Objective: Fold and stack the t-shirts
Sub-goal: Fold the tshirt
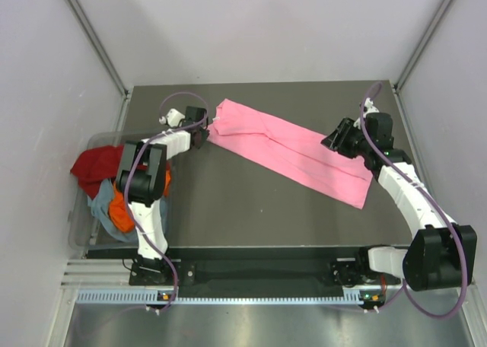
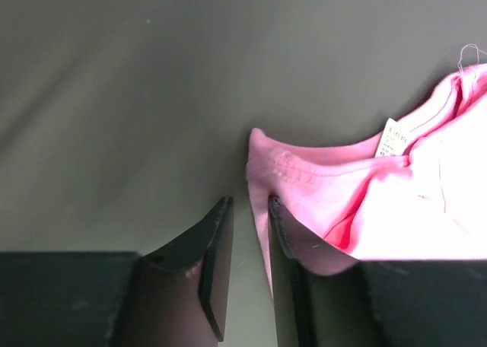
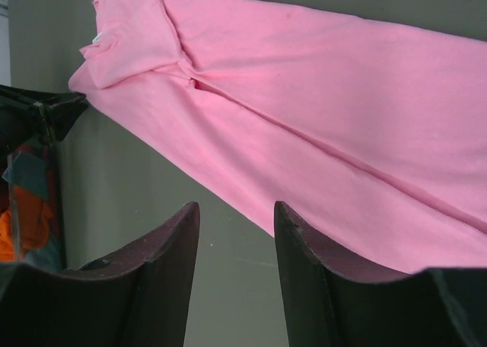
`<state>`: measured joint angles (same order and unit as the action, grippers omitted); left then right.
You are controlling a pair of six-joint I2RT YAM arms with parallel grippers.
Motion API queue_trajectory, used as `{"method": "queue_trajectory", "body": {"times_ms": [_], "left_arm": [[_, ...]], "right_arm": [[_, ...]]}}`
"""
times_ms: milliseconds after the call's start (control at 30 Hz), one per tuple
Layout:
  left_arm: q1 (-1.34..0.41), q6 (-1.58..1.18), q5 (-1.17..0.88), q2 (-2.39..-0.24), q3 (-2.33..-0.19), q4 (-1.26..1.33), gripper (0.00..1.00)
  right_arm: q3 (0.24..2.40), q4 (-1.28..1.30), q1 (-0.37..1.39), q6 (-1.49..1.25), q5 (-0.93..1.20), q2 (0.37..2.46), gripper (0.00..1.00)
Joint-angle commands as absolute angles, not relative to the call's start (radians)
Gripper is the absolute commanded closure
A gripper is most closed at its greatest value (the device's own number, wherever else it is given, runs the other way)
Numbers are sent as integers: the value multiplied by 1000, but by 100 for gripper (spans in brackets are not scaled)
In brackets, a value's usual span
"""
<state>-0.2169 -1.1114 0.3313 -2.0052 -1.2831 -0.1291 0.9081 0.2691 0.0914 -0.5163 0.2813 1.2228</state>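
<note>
The bright pink t-shirt (image 1: 289,149) lies folded lengthwise in a long diagonal strip on the dark table. Its neck end, with the white label (image 2: 393,138), is at the left. My left gripper (image 1: 205,130) is at that neck end. In the left wrist view (image 2: 249,202) its jaws stand a little apart, with the edge of the pink cloth (image 2: 380,195) against the inside of the right finger. My right gripper (image 1: 335,141) hovers over the strip's right part. In the right wrist view (image 3: 236,206) it is open and empty, beside the shirt's near edge (image 3: 319,96).
A clear plastic bin (image 1: 80,225) at the table's left edge holds the dark red t-shirt (image 1: 95,164), the orange one (image 1: 119,210) and the grey-blue one (image 1: 100,202) in a loose heap. White walls stand on both sides.
</note>
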Motion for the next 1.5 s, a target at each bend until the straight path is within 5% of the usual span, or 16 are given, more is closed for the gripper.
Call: {"method": "queue_trajectory", "body": {"times_ms": [0,167,433,767,1467], "left_arm": [[-213,-1101,344,-2045,-1313,-172,71],[-213,-1095,386,-2034,-1345,-242,73],[-216,-1069,391,-1859,-1250,-106,59],[-221,-1088,359,-1908,-1238,-43,52],[-224,-1054,431,-2123,-1500,-287,80]], "right_arm": [[911,222,94,-499,265,1203,55],[908,212,94,-502,270,1212,56],[902,193,94,-514,276,1226,56],[902,195,94,-514,284,1215,55],[937,189,89,-520,298,1249,56]]}}
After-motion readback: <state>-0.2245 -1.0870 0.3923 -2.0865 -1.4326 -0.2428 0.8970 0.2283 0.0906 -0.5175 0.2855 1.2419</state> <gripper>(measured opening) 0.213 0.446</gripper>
